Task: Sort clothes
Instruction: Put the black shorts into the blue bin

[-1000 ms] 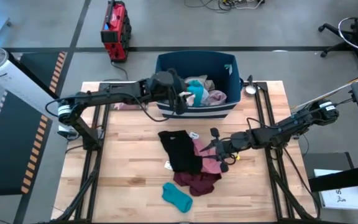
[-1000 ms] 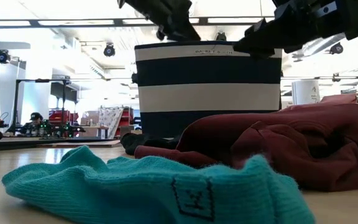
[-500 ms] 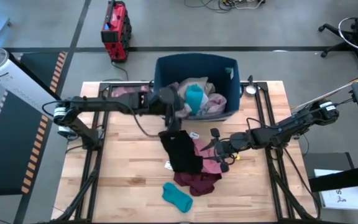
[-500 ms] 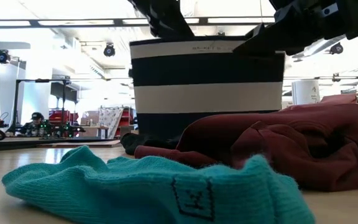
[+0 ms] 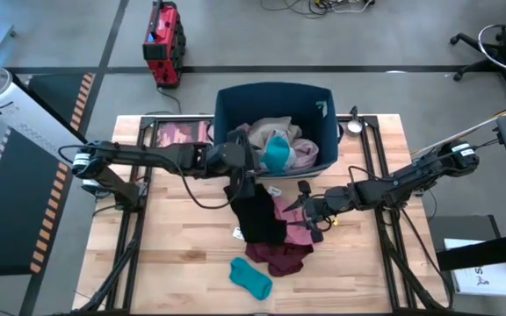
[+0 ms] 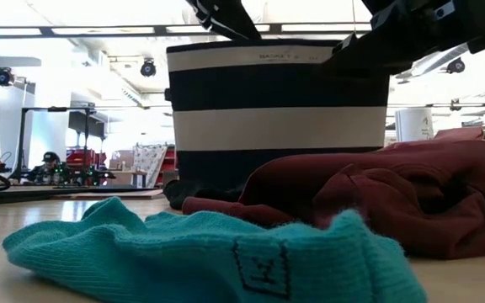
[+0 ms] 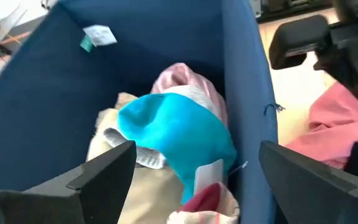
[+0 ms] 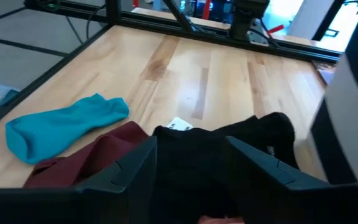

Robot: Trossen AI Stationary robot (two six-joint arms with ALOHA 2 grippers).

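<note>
The dark blue bin with white stripes [image 5: 319,105] stands at the table's far middle. It holds a beige piece [image 7: 142,193], a teal piece [image 7: 179,130] and a pink piece [image 7: 188,81]. My left gripper [image 5: 240,164] is open at the bin's near wall [image 7: 247,112], one finger over the inside and one outside. On the table lie a black garment [image 5: 257,215], a pink one [image 5: 295,230], a maroon one [image 5: 279,257] and a teal sock [image 5: 250,276]. My right gripper [image 5: 310,212] is open well above the black and pink garments. My left gripper stands astride the bin's near wall [image 7: 257,155], near its left corner, coming level from the table's left. One finger [image 7: 104,168] is inside the bin and one finger [image 7: 303,174] outside. I cannot tell whether either finger touches the wall.
A pink and maroon piece [image 5: 178,132] lies on the table left of the bin. A small round object [image 5: 352,125] sits at the bin's right. White tags [image 5: 275,190] lie by the black garment. Bare wood shows at the near left [image 5: 165,254].
My left gripper has gone from above the bin's inside toward the table's near edge and down to the bin's near wall. The bin has shifted toward the near edge with it and looms larger in the low view.
</note>
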